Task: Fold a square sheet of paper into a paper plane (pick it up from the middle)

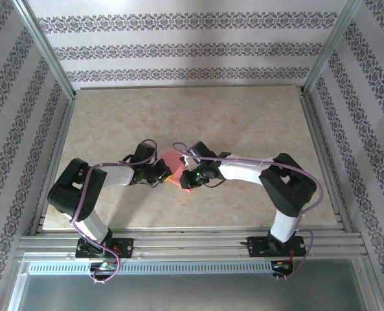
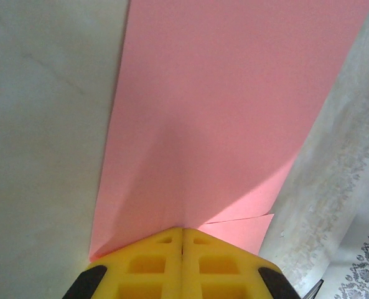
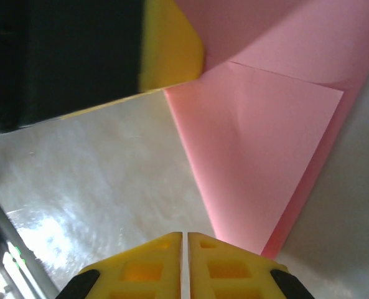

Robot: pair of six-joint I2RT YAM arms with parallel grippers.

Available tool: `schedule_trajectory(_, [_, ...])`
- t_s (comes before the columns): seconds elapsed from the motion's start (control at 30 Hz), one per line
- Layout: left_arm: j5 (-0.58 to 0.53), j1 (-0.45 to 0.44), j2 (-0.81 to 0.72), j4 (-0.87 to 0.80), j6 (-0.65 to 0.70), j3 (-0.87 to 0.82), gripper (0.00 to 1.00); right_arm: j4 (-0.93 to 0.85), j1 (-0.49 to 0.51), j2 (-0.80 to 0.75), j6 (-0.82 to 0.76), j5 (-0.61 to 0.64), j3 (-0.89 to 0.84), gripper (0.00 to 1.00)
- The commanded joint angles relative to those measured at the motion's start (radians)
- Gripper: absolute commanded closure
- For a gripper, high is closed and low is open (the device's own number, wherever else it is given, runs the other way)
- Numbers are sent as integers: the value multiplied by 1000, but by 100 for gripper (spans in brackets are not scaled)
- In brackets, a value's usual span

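Pink paper (image 1: 173,161) largely hidden, perhaps folded

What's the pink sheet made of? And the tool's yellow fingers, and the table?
The pink sheet looks like thin matte paper: it bends and keeps sharp creases. The left tool has yellow fingers that look like dull moulded plastic or rubber, with square hollows. The table looks like pale stone, or a print of it: faint veins, slight shine.

readable text: none in any view
paper (image 2: 221,112): plain pink, unmarked
wall (image 1: 179,45): bands of dark floral ornament, no letters
table (image 1: 211,116): marbled beige, unprinted
arms (image 1: 243,172): black and white casings, any lettering too small to read
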Motion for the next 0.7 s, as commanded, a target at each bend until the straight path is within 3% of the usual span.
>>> schedule_trajectory(0.0, [-44, -10, 46, -130, 17, -18, 100, -18, 8, 39, -12, 21, 25, 87])
schedule_trajectory(0.37, [-5, -9, 9, -77, 53, 18, 100, -46, 6, 79, -11, 64, -2, 88])
schedule_trajectory(0.5, [21, -19, -80, -38, 73, 41, 91, -54, 6, 92, 4, 70, -3, 88])
schedule_trajectory(0.67, [-9, -66, -151, -22, 44, 5, 89, -59, 5, 105, 23, 69, -3, 88])
